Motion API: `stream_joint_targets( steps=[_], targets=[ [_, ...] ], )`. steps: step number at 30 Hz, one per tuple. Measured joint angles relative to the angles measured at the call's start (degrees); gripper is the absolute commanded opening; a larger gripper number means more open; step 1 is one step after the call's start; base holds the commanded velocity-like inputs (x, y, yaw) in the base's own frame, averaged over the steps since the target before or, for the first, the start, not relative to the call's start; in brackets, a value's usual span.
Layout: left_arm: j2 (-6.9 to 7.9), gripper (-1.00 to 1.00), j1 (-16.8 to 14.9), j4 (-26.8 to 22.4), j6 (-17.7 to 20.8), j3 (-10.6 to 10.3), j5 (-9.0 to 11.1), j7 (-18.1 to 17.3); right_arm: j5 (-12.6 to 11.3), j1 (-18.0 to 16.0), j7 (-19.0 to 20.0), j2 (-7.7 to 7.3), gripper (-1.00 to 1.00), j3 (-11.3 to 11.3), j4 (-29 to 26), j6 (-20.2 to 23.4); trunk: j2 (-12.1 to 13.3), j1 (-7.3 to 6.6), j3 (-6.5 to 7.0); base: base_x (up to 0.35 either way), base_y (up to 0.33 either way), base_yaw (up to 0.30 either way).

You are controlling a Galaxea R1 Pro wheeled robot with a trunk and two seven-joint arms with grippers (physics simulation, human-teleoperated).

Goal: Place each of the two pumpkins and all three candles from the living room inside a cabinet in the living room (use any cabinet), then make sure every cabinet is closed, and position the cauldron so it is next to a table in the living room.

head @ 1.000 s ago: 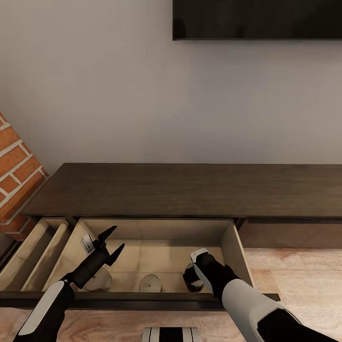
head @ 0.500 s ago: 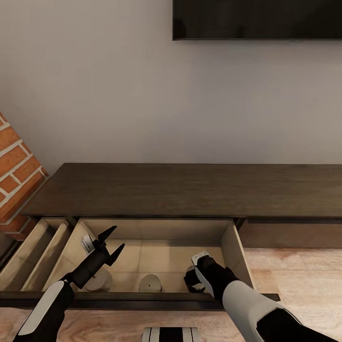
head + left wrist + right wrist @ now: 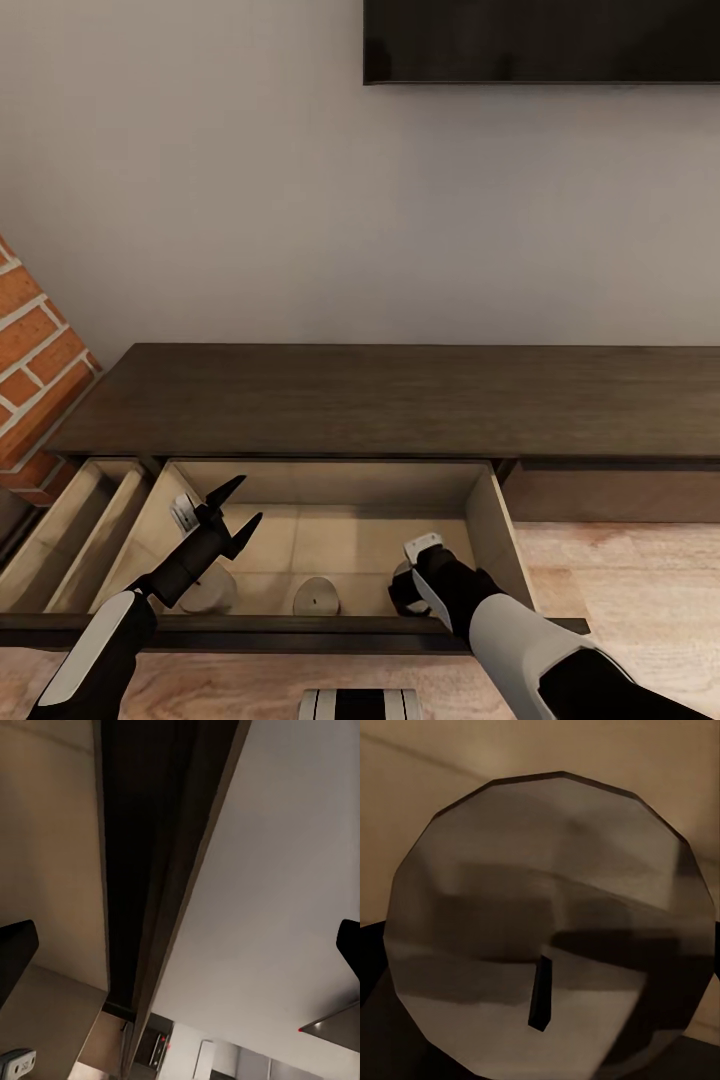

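Observation:
The long dark brown cabinet [image 3: 400, 395] stands against the wall with a wide drawer [image 3: 484, 520] pulled out, its inside pale beige. Two pale candles [image 3: 316, 596] [image 3: 208, 592] stand near the drawer's front. My right gripper [image 3: 405, 593] reaches down into the drawer's right part. In the right wrist view a third candle [image 3: 547, 907] with a dark wick sits close between the dark fingers [image 3: 375, 967], so the gripper looks shut on it. My left gripper [image 3: 248, 498] hangs open over the drawer's left part, its fingertips [image 3: 15, 952] spread wide and holding nothing.
A second, narrower drawer [image 3: 75, 520] stands open to the left, beside the red brick chimney [image 3: 30, 370]. A large black screen [image 3: 540, 40] hangs on the pale wall above. Light wood floor [image 3: 620, 570] lies to the right of the open drawer.
My right gripper has sunk a little lower into the drawer with the candle. The left arm and the two standing candles have not moved.

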Motion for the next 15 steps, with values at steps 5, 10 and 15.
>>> stream_joint_targets(
  steps=[5, 10, 15],
  targets=[
    [0.0, 1.0, 0.0, 0.0, 0.0, 0.0, 0.0, 0.0, 0.0, 0.0, 0.0, 0.0, 1.0, -0.2, 0.5, -0.1, 0.0, 0.01, -0.01, 0.0, 0.0, 0.0],
    [0.0, 1.0, 0.0, 0.0, 0.0, 0.0, 0.0, 0.0, 0.0, 0.0, 0.0, 0.0, 1.0, -0.3, 0.5, -0.1, 0.0, 0.01, -0.01, 0.0, 0.0, 0.0],
    [0.0, 1.0, 0.0, 0.0, 0.0, 0.0, 0.0, 0.0, 0.0, 0.0, 0.0, 0.0, 1.0, -0.3, 0.5, -0.1, 0.0, 0.01, -0.01, 0.0, 0.0, 0.0]
  ],
)
